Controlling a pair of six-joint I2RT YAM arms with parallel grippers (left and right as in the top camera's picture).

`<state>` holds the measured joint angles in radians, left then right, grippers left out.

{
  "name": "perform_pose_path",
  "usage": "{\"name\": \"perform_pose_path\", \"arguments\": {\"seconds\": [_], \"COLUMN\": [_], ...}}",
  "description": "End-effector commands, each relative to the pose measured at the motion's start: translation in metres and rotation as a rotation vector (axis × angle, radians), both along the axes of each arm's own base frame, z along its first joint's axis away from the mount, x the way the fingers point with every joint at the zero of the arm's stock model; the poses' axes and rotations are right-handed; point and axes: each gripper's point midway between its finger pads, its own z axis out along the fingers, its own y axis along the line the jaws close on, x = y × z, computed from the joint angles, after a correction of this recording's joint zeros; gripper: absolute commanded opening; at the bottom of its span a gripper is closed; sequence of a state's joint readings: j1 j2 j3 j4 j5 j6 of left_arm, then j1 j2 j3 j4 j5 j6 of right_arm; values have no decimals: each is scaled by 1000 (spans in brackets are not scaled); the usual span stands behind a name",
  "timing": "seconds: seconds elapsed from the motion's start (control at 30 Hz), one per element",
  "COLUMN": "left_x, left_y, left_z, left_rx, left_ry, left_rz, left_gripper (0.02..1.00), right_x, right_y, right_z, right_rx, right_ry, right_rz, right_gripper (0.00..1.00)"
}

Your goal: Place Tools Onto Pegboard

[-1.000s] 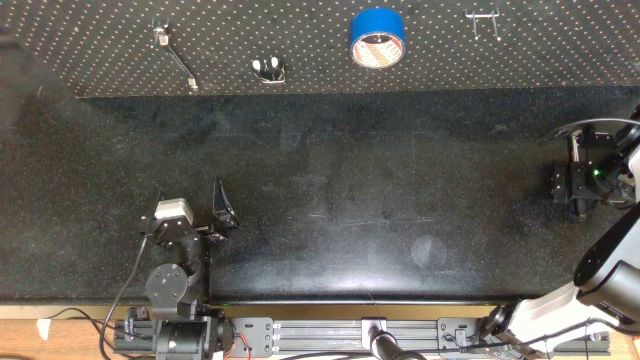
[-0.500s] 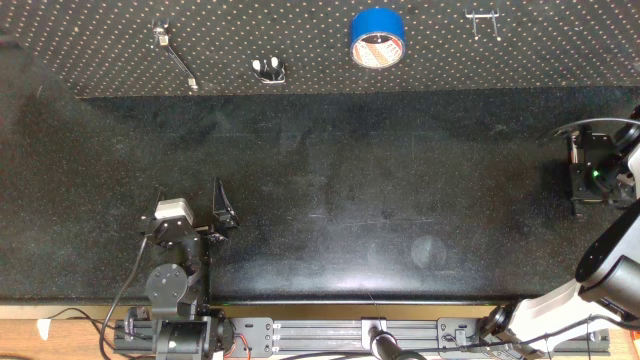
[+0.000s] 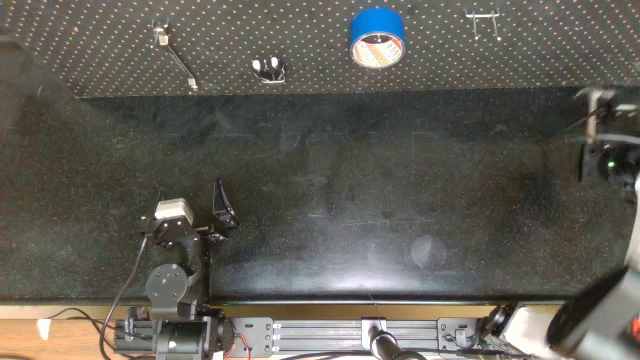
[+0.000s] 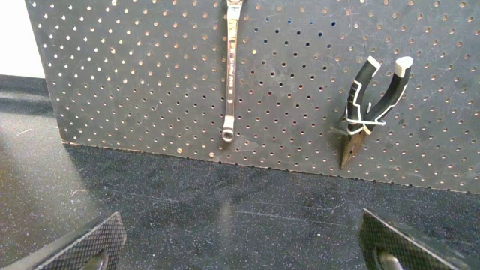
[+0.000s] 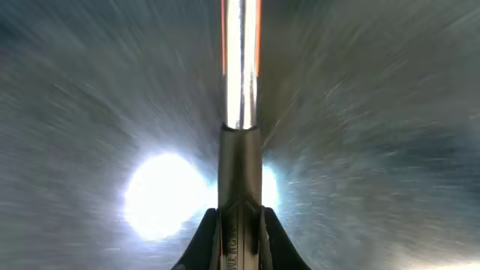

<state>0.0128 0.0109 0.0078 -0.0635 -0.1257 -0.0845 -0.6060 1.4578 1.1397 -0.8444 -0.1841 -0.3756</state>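
Note:
On the pegboard (image 3: 100, 40) at the back hang a silver wrench (image 3: 176, 56), black-handled pliers (image 3: 268, 68) and a blue tape roll (image 3: 377, 38). The left wrist view faces the wrench (image 4: 231, 67) and the pliers (image 4: 371, 105). My left gripper (image 3: 195, 205) rests near the table's front left, open and empty, with its fingertips (image 4: 82, 247) wide apart. At the far right edge my right gripper (image 3: 608, 160) is blurred by motion. In its own view the right gripper (image 5: 240, 225) is shut on the black handle of a tool with a shiny metal shaft (image 5: 240, 75) with orange edges.
A bare metal hook (image 3: 483, 20) sticks out of the pegboard at the right. The black mat (image 3: 380, 200) stretches between the two arms. The arms' mounting rail (image 3: 370, 330) runs along the front edge.
My right gripper has risen from the mat and shifted toward the right edge, now blurred, with the tool in it. The left arm has not moved.

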Motion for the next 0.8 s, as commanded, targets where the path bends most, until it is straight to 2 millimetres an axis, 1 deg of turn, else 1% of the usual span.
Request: {"name": "perform_pose_path", "arguments": {"seconds": [0.03,0.07,0.1,0.17,0.23,0.27,0.4,0.5,0.67,0.8], "left_x": [0,0,0,0,0,0,0,0,0,0], "left_y": [0,0,0,0,0,0,0,0,0,0], "left_z": [-1,-1,-1,-1,-1,-1,-1,-1,-1,-1], "left_rx": [-13,-13,-13,-13,-13,-13,-13,-13,-13,-13], "left_ry": [0,0,0,0,0,0,0,0,0,0], "left_rz": [-1,-1,-1,-1,-1,-1,-1,-1,-1,-1], "left_gripper": [996,996,996,996,996,996,996,996,996,996], "right_x": [10,13,16,22,30,34,48,58,73,75], "right_y": [64,84,102,131,150,156,161,173,185,187], "right_z": [101,116,127,139,141,137,116,98,88,79], "right_rx": [60,60,56,53,40,36,54,71,78,85], "right_ry": [-338,-388,-425,-473,-484,-473,-415,-369,-361,-338], "right_rz": [1,47,104,202,263,279,296,335,374,377], "right_gripper": [75,73,73,73,73,75,73,73,75,73]}}
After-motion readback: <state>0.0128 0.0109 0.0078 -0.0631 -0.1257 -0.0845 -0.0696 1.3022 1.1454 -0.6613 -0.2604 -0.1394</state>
